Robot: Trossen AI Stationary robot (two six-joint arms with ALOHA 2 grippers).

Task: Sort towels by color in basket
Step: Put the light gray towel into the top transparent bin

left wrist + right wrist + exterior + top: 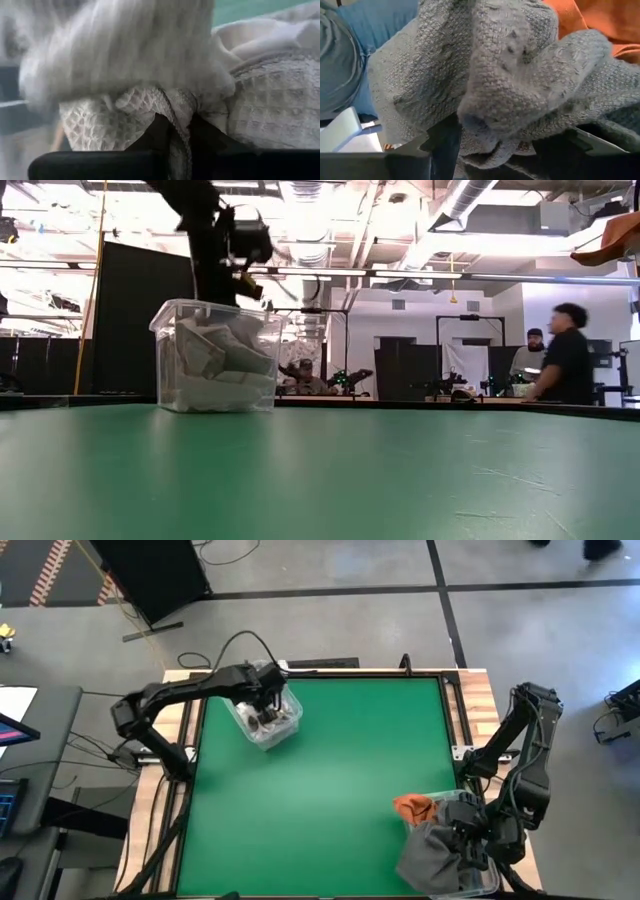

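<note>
A clear basket stands at the table's far left with white towels inside. My left gripper points down into it, shut on a white waffle-weave towel. Another pale towel lies beside it. At the near right corner a dark grey towel drapes over a second clear basket, beside a rust orange towel. My right gripper stands open there, its fingers on either side of a bunch of the grey towel. My left gripper pinches a bunched fold of the white towel between its two fingertips. The fingers come from above, slanting down into the basket. The cloth spreads out past the fingertips over the other towels in the basket.
The green table lies bare between the two baskets. A black frame borders it. People stand in the room beyond the far edge.
</note>
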